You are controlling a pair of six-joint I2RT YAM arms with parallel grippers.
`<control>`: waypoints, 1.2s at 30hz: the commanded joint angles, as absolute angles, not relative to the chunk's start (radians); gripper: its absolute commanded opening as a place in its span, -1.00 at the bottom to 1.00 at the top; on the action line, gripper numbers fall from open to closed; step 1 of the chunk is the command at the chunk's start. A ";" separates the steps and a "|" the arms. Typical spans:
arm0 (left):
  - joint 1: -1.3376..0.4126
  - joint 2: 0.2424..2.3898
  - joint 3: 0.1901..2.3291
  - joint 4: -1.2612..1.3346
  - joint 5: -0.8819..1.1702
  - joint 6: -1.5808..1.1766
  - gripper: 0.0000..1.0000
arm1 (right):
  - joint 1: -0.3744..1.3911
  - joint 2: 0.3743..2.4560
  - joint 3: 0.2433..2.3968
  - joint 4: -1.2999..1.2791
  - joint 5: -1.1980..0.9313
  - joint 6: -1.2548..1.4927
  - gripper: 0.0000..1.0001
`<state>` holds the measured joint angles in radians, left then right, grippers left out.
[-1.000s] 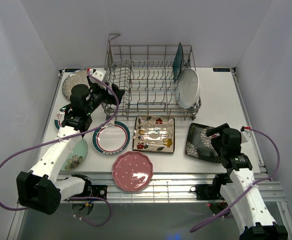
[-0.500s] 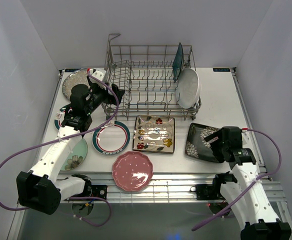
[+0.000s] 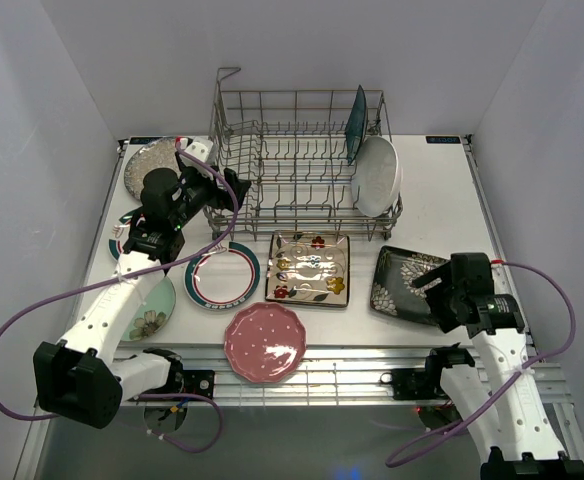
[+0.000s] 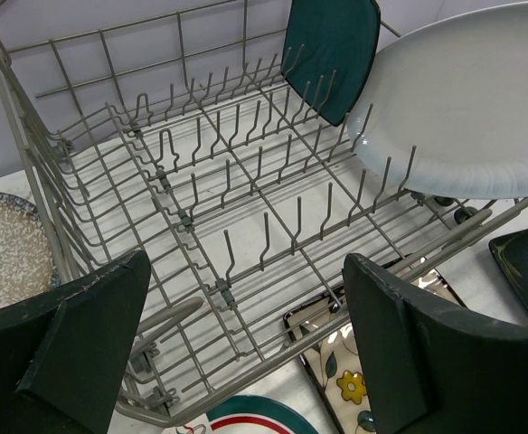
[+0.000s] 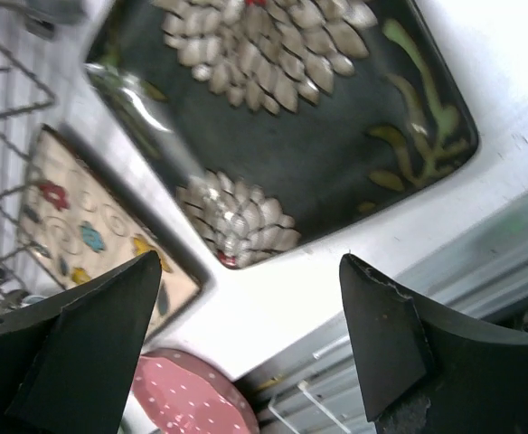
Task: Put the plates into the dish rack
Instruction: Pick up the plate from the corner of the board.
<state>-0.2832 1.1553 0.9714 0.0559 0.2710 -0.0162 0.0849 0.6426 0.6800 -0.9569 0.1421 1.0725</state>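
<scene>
While the left gripper (image 3: 224, 188) hangs wide open and empty at the nine o'clock side of the dish rack (image 3: 292, 93), the right gripper (image 3: 434, 290) is over at four o'clock. Its jaws are spread wide too, holding nothing, poised over the black floral square plate (image 3: 402, 278) lying flat on the table (image 3: 442, 200).

Two plates stand on edge at the rack's three o'clock end: a teal plate (image 3: 357, 122) in the far corner and a white oval plate (image 3: 379, 177) leaning just nearer.

On the table, the cream floral square plate (image 3: 309, 267) sits right at the rack's six o'clock. A teal-rimmed white plate (image 3: 222, 275) lies at that plate's nine o'clock, and a pink scalloped plate (image 3: 263, 342) nearer the arms. A pale green plate (image 3: 152, 305) peeks out under the left arm at eight o'clock, and a speckled plate (image 3: 147, 165) lies at ten.
</scene>
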 commanded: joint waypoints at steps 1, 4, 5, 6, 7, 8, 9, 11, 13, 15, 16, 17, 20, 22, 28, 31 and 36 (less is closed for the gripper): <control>-0.284 1.121 0.971 0.055 0.285 -0.020 0.96 | 0.083 0.618 0.614 -1.026 0.100 1.108 0.70; -0.284 1.120 0.971 0.055 0.287 -0.020 0.96 | 0.084 0.609 0.578 -1.025 0.083 1.091 0.65; -0.284 1.118 0.973 0.054 0.284 -0.018 0.96 | 0.087 0.606 0.578 -1.025 0.080 1.088 0.63; -0.284 1.115 0.971 0.052 0.282 -0.018 0.96 | 0.089 0.600 0.580 -1.026 0.080 1.089 0.62; -0.285 1.114 0.971 0.052 0.281 -0.020 0.96 | 0.089 0.598 0.583 -1.029 0.083 1.098 0.62; -0.285 1.111 0.971 0.052 0.281 -0.020 0.96 | 0.089 0.598 0.580 -1.028 0.089 1.101 0.62; -0.285 1.108 0.969 0.052 0.279 -0.017 0.96 | 0.089 0.607 0.578 -1.026 0.092 1.104 0.62; -0.285 1.104 0.969 0.052 0.278 -0.017 0.96 | 0.089 0.623 0.572 -1.022 0.095 1.109 0.62; -0.284 1.103 0.969 0.052 0.276 -0.017 0.96 | 0.089 0.643 0.537 -0.985 0.087 1.108 0.62; -0.285 1.103 0.968 0.052 0.276 -0.017 0.96 | 0.090 0.663 0.505 -0.933 0.071 1.114 0.62; -0.285 1.104 0.968 0.052 0.276 -0.014 0.96 | 0.091 0.670 0.477 -0.921 0.069 1.118 0.62; -0.285 1.104 0.969 0.052 0.275 -0.014 0.96 | 0.091 0.679 0.468 -0.910 0.071 1.120 0.62; -0.285 1.103 0.969 0.052 0.272 -0.014 0.96 | 0.091 0.692 0.443 -0.879 0.086 1.137 0.61; -0.285 1.103 0.968 0.052 0.273 -0.014 0.96 | 0.091 0.672 0.430 -0.852 0.092 1.158 0.61; -0.284 1.100 0.968 0.051 0.276 -0.017 0.96 | 0.091 0.620 0.354 -0.773 0.094 1.213 0.60; -0.285 1.100 0.968 0.051 0.278 -0.017 0.96 | 0.091 0.641 0.316 -0.712 0.084 1.227 0.59; -0.285 1.097 0.968 0.049 0.273 -0.017 0.96 | 0.091 0.637 0.233 -0.586 0.077 1.249 0.59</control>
<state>-0.2832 1.1366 0.9714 0.0551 0.2707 -0.0158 0.0864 0.6296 0.3191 -0.6758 0.0654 1.2236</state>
